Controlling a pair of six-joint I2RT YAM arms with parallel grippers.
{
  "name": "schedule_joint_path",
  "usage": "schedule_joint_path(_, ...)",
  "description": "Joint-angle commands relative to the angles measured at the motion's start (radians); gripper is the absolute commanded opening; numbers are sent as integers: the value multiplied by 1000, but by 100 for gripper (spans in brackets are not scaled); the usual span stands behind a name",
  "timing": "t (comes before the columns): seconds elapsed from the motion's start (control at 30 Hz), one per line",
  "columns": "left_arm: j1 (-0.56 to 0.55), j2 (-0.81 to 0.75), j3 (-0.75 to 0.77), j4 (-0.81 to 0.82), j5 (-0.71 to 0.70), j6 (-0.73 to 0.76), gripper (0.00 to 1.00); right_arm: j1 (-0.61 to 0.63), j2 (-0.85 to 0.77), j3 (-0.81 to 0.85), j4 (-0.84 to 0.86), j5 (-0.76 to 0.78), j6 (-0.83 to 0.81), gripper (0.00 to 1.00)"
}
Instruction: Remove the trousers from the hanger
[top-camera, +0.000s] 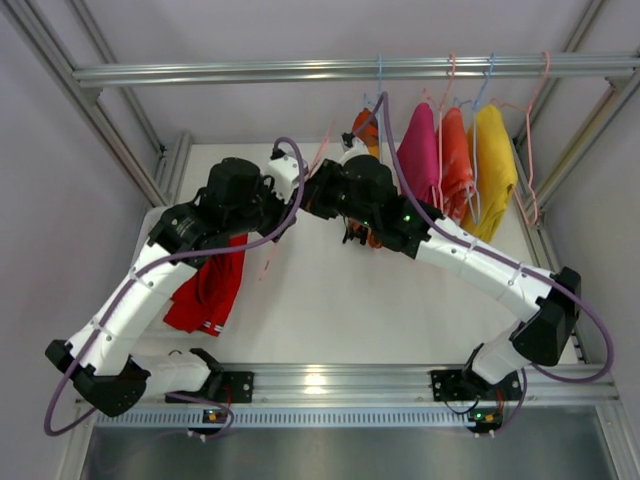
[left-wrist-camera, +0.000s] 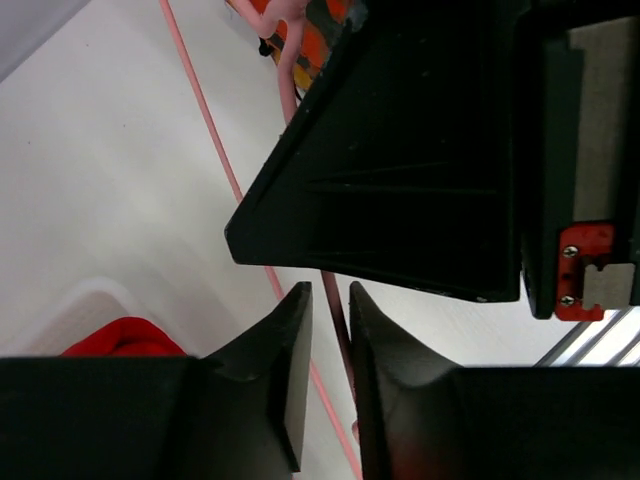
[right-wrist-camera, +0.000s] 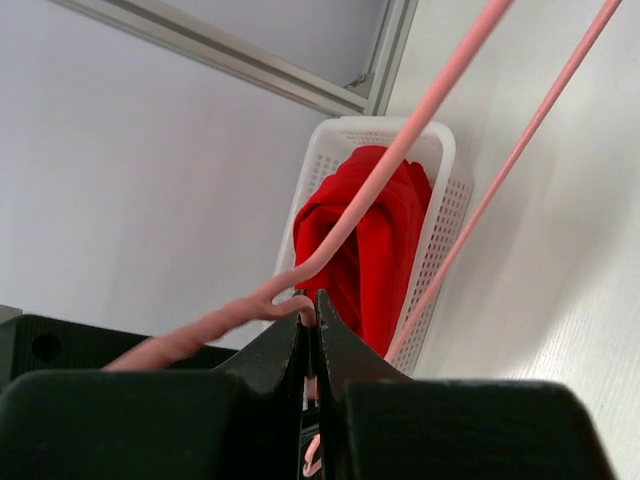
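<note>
My right gripper (right-wrist-camera: 309, 297) is shut on the twisted neck of a pink wire hanger (right-wrist-camera: 440, 75) and holds it over the table. My left gripper (left-wrist-camera: 330, 292) has its jaws narrowly apart. One hanger wire (left-wrist-camera: 335, 310) runs between them, against the right finger. The two grippers meet mid-table in the top view (top-camera: 305, 190). The hanger (top-camera: 268, 262) carries no cloth. The red trousers (top-camera: 205, 290) lie in a white basket (right-wrist-camera: 440, 200) at the left. The orange patterned trousers (top-camera: 366, 125) hang at the rail, mostly hidden behind my right arm; a bit also shows in the left wrist view (left-wrist-camera: 310, 40).
A metal rail (top-camera: 250, 72) crosses the back. On it hang a pink garment (top-camera: 418, 145), an orange one (top-camera: 455, 160) and a yellow one (top-camera: 492, 165), plus empty hangers (top-camera: 535, 150). Frame posts stand at both sides.
</note>
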Motion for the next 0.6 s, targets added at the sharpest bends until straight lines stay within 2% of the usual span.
schedule_joint_path(0.0, -5, 0, 21, 64, -90, -5, 24, 22, -1, 53, 24, -18, 5, 0)
schedule_joint_path(0.03, -5, -1, 18, 61, -93, -5, 20, 22, -1, 51, 25, -18, 5, 0)
schedule_joint_path(0.07, -5, -1, 15, 60, -98, -8, 10, 20, -2, 51, 27, -18, 5, 0)
schedule_joint_path(0.13, -5, -6, 4, 57, -101, -10, 0, 19, -2, 48, 33, -19, 5, 0)
schedule_joint_path(0.27, -5, -35, -26, 64, -115, -28, 0, 14, -6, 39, 50, -28, 5, 0)
schedule_joint_path(0.37, 1, -76, -51, 75, -118, -50, 0, 5, -13, 24, 67, -48, 5, 26)
schedule_joint_path(0.4, 9, -93, -54, 73, -113, -63, 0, 3, -24, 19, 73, -52, -1, 46)
schedule_joint_path(0.47, 45, -104, -58, 66, -93, -85, 0, -1, -38, 4, 71, -50, -7, 61)
schedule_joint_path(0.5, 59, -127, -65, 72, -78, -91, 0, -3, -45, -4, 71, -45, -11, 77)
schedule_joint_path(0.57, 78, -173, -101, 99, -44, -125, 0, -9, -71, -22, 76, -44, -34, 93)
